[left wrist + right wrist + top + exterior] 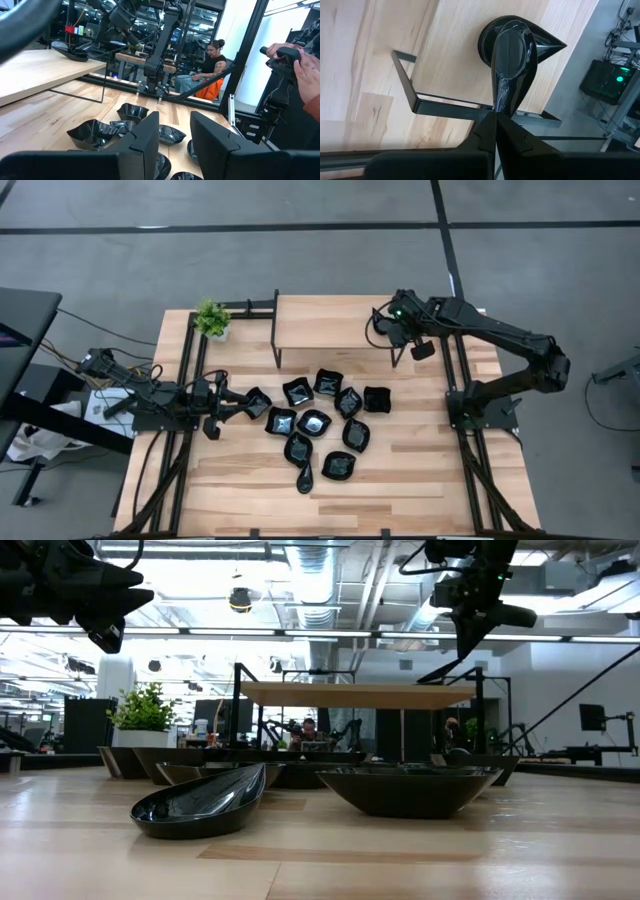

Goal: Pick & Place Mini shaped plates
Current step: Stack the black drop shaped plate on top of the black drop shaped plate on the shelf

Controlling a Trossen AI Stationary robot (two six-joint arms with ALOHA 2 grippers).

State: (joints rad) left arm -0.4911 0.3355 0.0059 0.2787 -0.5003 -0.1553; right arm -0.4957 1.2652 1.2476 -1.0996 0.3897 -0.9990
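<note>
Several small glossy black mini shaped plates (315, 423) lie in a cluster on the wooden table's middle; the low view shows a leaf-shaped plate (200, 805) and a wider plate (405, 790) resting on their bases. My right gripper (495, 114) hangs over the right end of the raised wooden shelf (320, 320), shut on a teardrop plate (512, 50). Below that one, another black plate (547, 44) lies on the shelf. My left gripper (175, 135) stands open and level at the table's left, just short of the nearest plate (256, 402), with nothing between its fingers. My right gripper pinches the teardrop plate's narrow pointed end (500, 102) between its two fingertips. The fingers slant down from the table's right side and lie along the plate's length. The wide end reaches out beyond the fingers, over the shelf; whether it touches the plate below, I cannot tell.
A small green potted plant (212, 318) stands at the far left corner beside the shelf's black metal legs (407, 85). Black frame rails run along both table sides. Beyond the table a seated person (212, 65) and a person's hand (305, 75) show.
</note>
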